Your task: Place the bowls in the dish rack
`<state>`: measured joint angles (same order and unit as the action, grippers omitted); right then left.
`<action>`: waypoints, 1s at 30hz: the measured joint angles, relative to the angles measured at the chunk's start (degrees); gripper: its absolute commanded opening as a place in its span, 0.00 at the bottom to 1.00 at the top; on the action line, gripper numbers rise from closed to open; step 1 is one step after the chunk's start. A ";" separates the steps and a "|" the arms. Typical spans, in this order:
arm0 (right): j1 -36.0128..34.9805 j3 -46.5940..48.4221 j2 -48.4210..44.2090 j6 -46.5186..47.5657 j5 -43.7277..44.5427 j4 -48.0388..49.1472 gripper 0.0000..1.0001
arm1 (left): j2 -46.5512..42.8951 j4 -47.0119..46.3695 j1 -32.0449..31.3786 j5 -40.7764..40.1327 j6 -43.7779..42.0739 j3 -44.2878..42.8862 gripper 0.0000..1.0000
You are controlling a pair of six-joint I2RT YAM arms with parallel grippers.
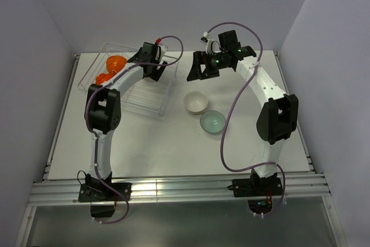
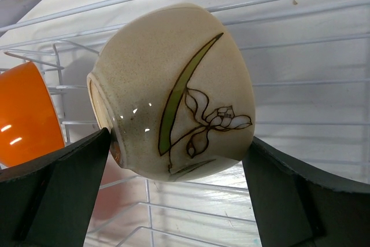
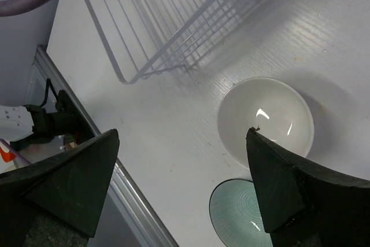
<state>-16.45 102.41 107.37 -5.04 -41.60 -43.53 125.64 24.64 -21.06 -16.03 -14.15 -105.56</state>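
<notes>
Desk [image 1: 173,148]: white and flat, it carries everything; the rack sits at the far left, and two bowls lie loose near the middle.
Dish rack [image 1: 147,99]: a clear tray with white wires inside, placed within the left arm's reach, so loading falls to that side.
Left arm [image 1: 104,108]: stretched forward over the rack so that its tool comes down among the wires.
Right arm [image 1: 277,117]: bent high above the desk's far middle, apart from the rack; I judge it is waiting over the loose bowls without crowding the left arm.
Left tool [image 2: 176,140]: spread wide, with one finger on each flank of the flowered bowl. The pads look at or just off its sides, so I judge it is not clamped and the wires carry the bowl.
Right tool [image 3: 182,134]: gaping, with nothing between the fingers, and looking down on the two loose bowls.
Flowered bowl [image 2: 167,85]: cream, tipped on its side inside the rack, its foot turned toward an orange one, leaning on the wires so it stands edgewise as dishes should.
Orange bowls [image 2: 26,114]: one in the rack just beside the flowered bowl, also on edge, and another near it.
Plain cream bowl [image 1: 196,103]: upright on the desk, right of the rack and not yet loaded.
Teal bowl [image 1: 213,121]: upright, just beside the plain cream bowl on its near side, also waiting.
Progress: three bowls are in and two are left, by my reckoning.
</notes>
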 measured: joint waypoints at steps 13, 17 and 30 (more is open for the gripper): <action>0.28 0.00 0.00 0.68 0.00 -0.72 0.98 | 0.66 -0.55 -0.83 -2.51 -1.92 -0.02 1.00; 0.66 0.00 0.00 1.07 0.00 -1.07 0.98 | 0.66 0.17 -0.90 -1.64 -2.95 -0.24 0.99; 0.74 0.00 0.00 1.53 0.04 -1.66 0.98 | 0.52 0.85 -0.87 0.63 -3.76 -0.52 1.00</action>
<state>-15.70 102.41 107.37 -3.51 -41.56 -45.19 126.17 25.50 -21.93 -15.40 -17.91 -106.08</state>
